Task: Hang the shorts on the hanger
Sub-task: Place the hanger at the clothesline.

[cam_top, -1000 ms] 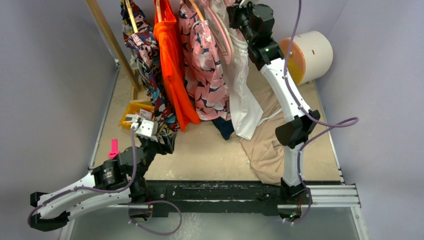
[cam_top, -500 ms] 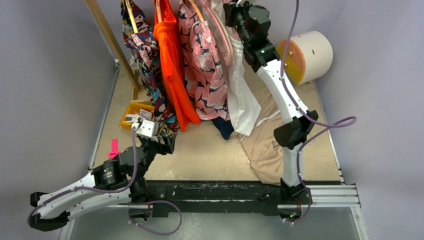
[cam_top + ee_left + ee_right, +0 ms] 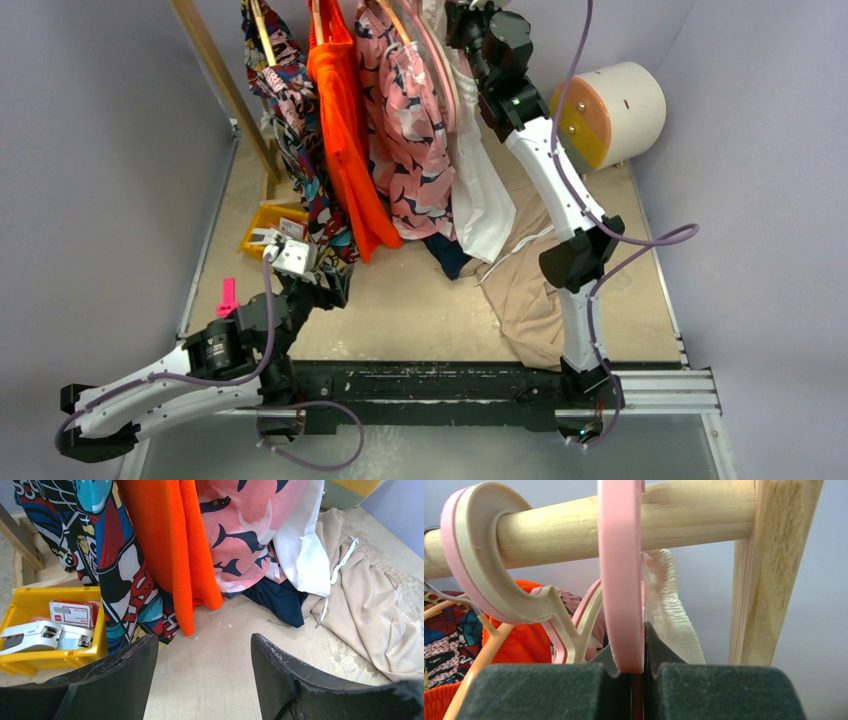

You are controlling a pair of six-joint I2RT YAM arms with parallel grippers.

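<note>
- Pinching the loop of the pink hanger [image 3: 620,570], the right end effector [image 3: 638,677] is pressing both fingers tight against it below the wooden rail [image 3: 574,525].
- The left end effector [image 3: 200,680] is hovering spread wide above the table [image 3: 225,650], gripping nothing.
- The hanger's arms are hiding among the neighbouring clothes.
- The white shorts [image 3: 485,200] are hanging at the rail's right end, their gathered waistband bunching just behind the loop.

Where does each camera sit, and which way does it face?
Top external: above and behind the bases, looking down at the beige table; the left arm and right arm show.
Left wrist: low, facing hanging clothes; the open left claw shows.
Right wrist: raised, facing the round wooden rail; the right claw grips the smooth pink hanger.
Shared: plain white thin-fabric shorts, top and left wrist.
</note>
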